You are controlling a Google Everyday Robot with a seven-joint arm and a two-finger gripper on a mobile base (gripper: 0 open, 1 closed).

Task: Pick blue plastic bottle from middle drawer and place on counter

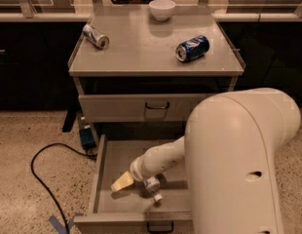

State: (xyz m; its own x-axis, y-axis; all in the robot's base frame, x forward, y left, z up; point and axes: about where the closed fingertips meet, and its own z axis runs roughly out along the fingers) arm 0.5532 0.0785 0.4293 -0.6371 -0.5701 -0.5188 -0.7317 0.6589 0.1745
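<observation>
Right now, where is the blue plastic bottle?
In the camera view, the blue plastic bottle lies in the open middle drawer, near its front centre, just right of the tool, which is down inside the drawer.

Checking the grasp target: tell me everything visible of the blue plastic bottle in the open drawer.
The blue plastic bottle lies on the floor of the open middle drawer, near its front. Much of its body, with a bluish label, shows down to its small white cap; the arm hides the rest. The gripper sits just beside it, low in the drawer; contact cannot be judged.
</observation>
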